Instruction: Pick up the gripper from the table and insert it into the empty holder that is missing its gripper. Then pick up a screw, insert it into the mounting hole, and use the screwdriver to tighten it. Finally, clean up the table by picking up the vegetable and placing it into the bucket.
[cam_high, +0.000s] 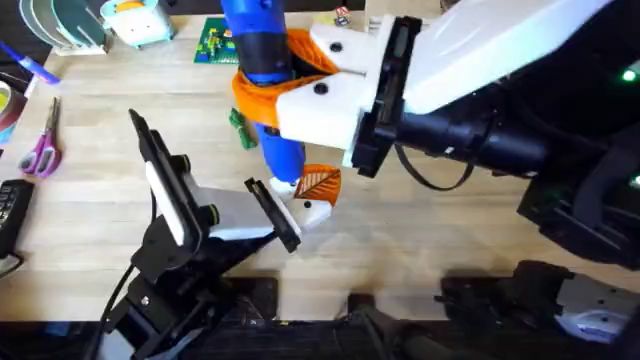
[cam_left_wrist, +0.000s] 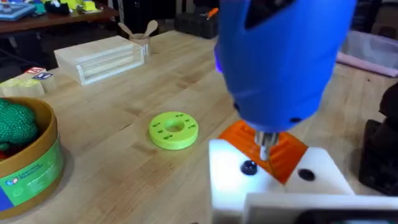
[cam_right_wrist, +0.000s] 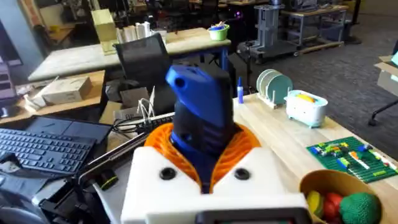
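Screw-tightening step: right gripper (cam_high: 300, 75) clamps the bright blue pen-shaped screwdriver (cam_high: 262, 60), tip on off-white holder (cam_left_wrist: 273, 180) beside ribbed orange gripper (cam_left_wrist: 264, 146). Left fingers: can't tell. Next: stay vertical, seat tip.

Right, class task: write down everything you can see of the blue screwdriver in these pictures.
The screwdriver is a bright blue, pen-shaped tool that looks like smooth plastic, with a dark band round its body and a thin metal tip. It stands roughly upright, held in the right gripper, whose white fingers with orange ribbed pads clamp its sides. The tip points down at the orange gripper seated in the white holder, close by a dark screw; whether it touches cannot be told.
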